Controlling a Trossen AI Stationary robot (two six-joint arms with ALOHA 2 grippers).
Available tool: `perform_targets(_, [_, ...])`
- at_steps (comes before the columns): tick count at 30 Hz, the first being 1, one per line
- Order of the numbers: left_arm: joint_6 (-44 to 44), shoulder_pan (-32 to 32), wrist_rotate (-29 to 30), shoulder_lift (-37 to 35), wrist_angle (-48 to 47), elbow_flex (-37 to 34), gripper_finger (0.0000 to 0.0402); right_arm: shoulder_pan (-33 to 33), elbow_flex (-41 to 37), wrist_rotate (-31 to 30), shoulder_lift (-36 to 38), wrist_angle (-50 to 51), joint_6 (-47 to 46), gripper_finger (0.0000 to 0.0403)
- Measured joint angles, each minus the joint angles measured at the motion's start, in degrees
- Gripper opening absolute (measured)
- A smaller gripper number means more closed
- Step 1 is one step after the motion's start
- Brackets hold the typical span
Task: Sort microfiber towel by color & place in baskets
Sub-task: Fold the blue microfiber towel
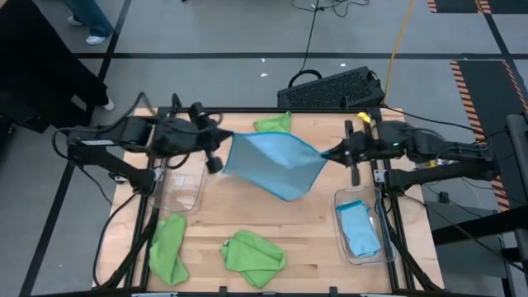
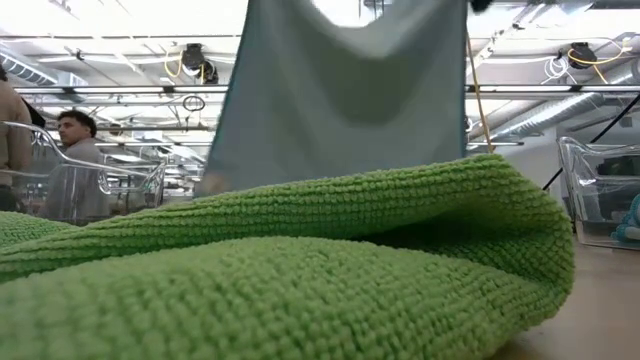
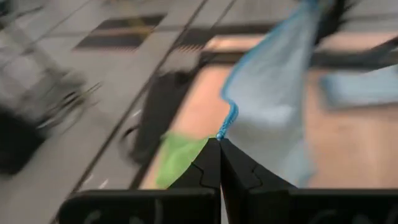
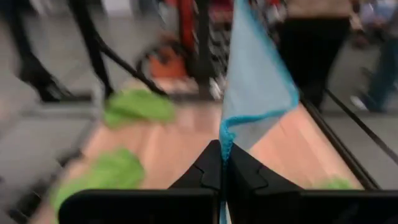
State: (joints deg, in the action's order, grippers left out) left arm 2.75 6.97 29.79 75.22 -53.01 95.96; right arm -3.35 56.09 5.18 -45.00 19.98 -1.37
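High view: a light blue towel [image 1: 276, 163] hangs spread above the middle of the table [image 1: 313, 223], stretched between both arms. The left tool [image 1: 224, 151] is pinched tight on the towel's left corner, the right tool [image 1: 327, 154] pinched tight on its right corner. Right of the blue towel and nearer the front edge, a clear basket [image 1: 340, 229] holds one folded light blue towel [image 1: 360, 230]. Left of the blue towel, a second clear basket [image 1: 186, 191] shows only wood through its bottom. One green towel [image 1: 274, 124] lies behind the held towel, a second green towel [image 1: 252, 254] in front of it, a third green towel [image 1: 168, 249] at the front left. A black crate [image 1: 332, 88] sits beyond the table's far edge.

Low view: the second green towel [image 2: 280, 270] fills the foreground; the blue towel [image 2: 345, 95] hangs behind it. A clear basket [image 2: 598, 190] stands to the right of it. A person [image 2: 75, 135] is in the room behind, to the left.

Left wrist view: the closed fingers [image 3: 208, 171] grip the blue towel's [image 3: 273, 99] stitched corner; a green towel [image 3: 180, 158] lies beyond.

Right wrist view: the closed fingers [image 4: 208, 171] grip the blue towel's [image 4: 255, 81] hem, with green towels [image 4: 137, 106] on the table beyond.

No writing can be read.
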Motion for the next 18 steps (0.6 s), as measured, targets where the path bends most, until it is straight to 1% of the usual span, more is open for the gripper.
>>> perform_targets(3, [0.65, 3.29, -4.27, 0.1, 1.29, 3.73, 0.0, 1.19, 3.2, 4.58, 0.13, -4.68, -3.63, 0.0])
perform_targets(7, [0.04, 7.54, -6.3, 0.04, 4.78, 6.73, 0.0, 2.67, 4.6, 12.42, 0.14, -13.91, -8.48, 0.0])
perform_targets(9, [-1.14, 9.2, -6.57, 0.13, 5.19, 8.15, 0.0, 3.33, 4.6, 15.15, 0.11, -17.92, -10.62, 0.0])
perform_targets(12, [-3.94, 11.02, -7.49, 0.08, 7.56, 10.0, 0.0, 4.24, 4.6, 17.76, 0.01, -22.95, -13.18, 0.0])
perform_targets(14, [-6.09, 11.82, -9.29, 0.03, 9.83, 10.77, 0.0, 4.95, 4.6, 19.11, -0.03, -26.05, -14.95, 0.0])
perform_targets(18, [-8.73, 13.55, -16.13, 0.11, 11.29, 11.98, 0.0, 7.36, 4.6, 21.0, -0.04, -30.89, -15.97, 0.0])
